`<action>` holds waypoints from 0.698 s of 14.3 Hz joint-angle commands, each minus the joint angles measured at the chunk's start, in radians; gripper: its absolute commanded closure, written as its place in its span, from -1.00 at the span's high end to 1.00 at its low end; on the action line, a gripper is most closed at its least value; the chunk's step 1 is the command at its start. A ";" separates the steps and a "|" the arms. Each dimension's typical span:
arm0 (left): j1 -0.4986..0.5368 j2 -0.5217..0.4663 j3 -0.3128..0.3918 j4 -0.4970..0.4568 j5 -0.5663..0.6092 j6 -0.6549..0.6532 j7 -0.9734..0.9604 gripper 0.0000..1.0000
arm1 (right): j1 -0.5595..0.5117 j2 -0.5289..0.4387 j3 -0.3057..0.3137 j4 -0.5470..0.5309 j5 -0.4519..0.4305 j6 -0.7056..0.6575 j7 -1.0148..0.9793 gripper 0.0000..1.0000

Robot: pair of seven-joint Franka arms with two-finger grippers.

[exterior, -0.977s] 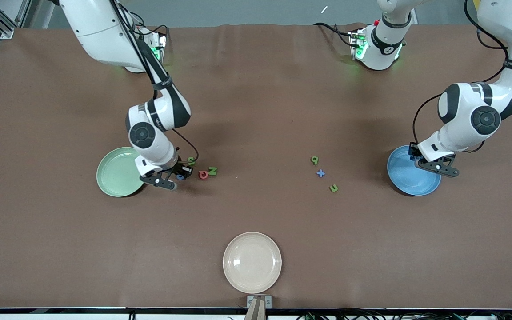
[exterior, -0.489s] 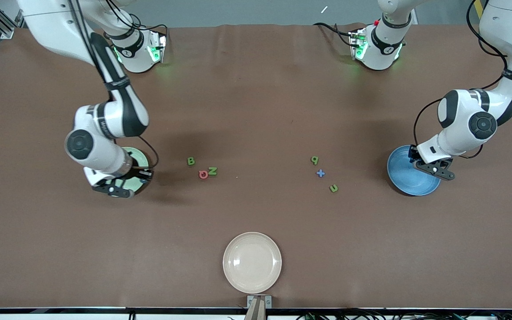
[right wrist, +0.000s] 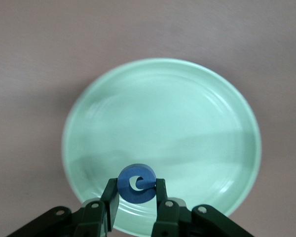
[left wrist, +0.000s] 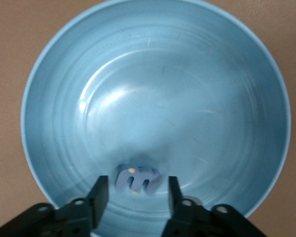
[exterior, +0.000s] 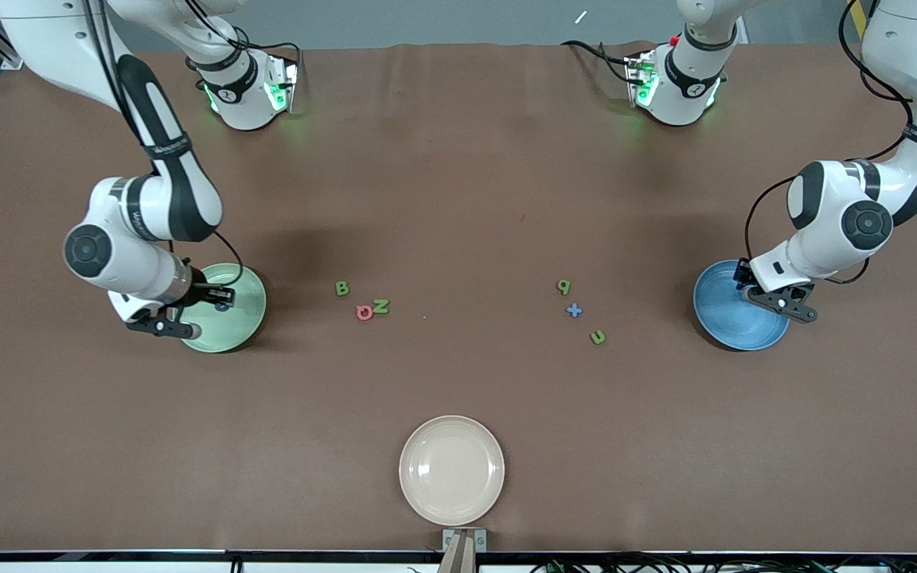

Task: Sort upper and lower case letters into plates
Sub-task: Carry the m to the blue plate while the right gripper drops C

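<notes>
The right gripper (right wrist: 136,193) pinches a blue letter (right wrist: 136,183) above the green plate, while the left gripper (left wrist: 134,193), spread, straddles a pale letter (left wrist: 136,179) over the blue plate (left wrist: 212,98).

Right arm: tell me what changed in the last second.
The right gripper carried a blue letter from the letter cluster to over the green plate, still gripping it. The left gripper opened over the blue plate; the loose letters didn't move.
</notes>
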 commanded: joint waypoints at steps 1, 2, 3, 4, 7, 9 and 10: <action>0.008 -0.045 -0.038 0.006 0.020 -0.026 0.002 0.90 | -0.055 -0.037 0.019 -0.078 -0.001 0.033 -0.048 -0.96; 0.008 -0.051 -0.064 0.022 0.015 -0.054 -0.010 0.95 | -0.057 -0.037 0.019 -0.082 -0.001 0.037 -0.049 -0.96; 0.008 -0.061 -0.087 0.038 0.007 -0.090 -0.048 0.98 | -0.056 -0.034 0.019 -0.083 -0.001 0.038 -0.049 -0.96; 0.008 -0.065 -0.119 0.057 0.006 -0.123 -0.102 0.98 | -0.054 -0.031 0.021 -0.083 -0.001 0.038 -0.049 -0.95; 0.003 -0.049 -0.231 0.114 -0.003 -0.155 -0.365 0.98 | -0.048 -0.002 0.021 -0.082 0.001 0.041 -0.049 -0.92; -0.023 -0.004 -0.285 0.161 -0.003 -0.155 -0.583 0.99 | -0.046 0.015 0.022 -0.082 0.005 0.044 -0.049 -0.83; -0.052 0.025 -0.292 0.183 0.000 -0.155 -0.692 0.99 | -0.046 0.022 0.022 -0.082 0.007 0.054 -0.049 -0.78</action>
